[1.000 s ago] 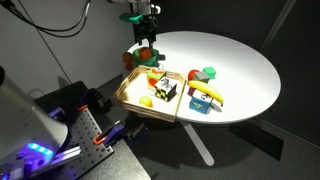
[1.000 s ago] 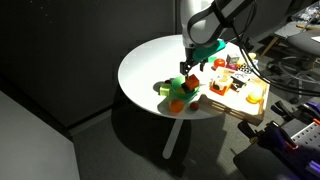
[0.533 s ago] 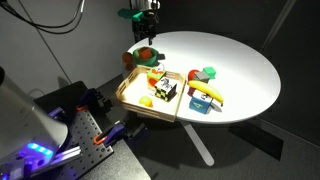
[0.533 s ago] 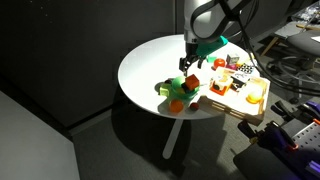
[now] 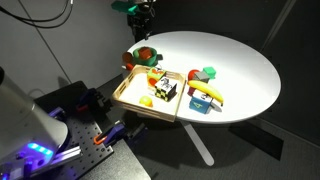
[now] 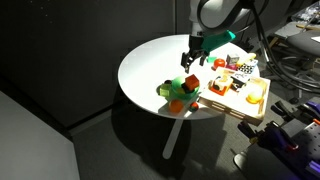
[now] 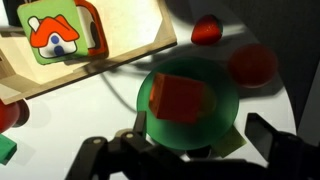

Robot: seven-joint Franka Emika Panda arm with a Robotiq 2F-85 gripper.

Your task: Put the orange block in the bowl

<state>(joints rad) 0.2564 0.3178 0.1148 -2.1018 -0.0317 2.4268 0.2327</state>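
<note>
The orange block [image 7: 178, 98] lies inside the bowl [image 7: 222, 115], slightly askew on its floor. The gripper [image 7: 180, 140] hangs directly above the bowl and points straight down, with its jaws spread wide and nothing between them. In an exterior view the arm [image 6: 215, 14] comes down steeply from high above the bowl. A wooden tray [image 5: 133, 93] sits just beside the bowl on the round white table [image 5: 230, 60].

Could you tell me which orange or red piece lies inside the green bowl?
The square orange block: it sits in the bowl, while both rounder red pieces lie outside it.
</note>
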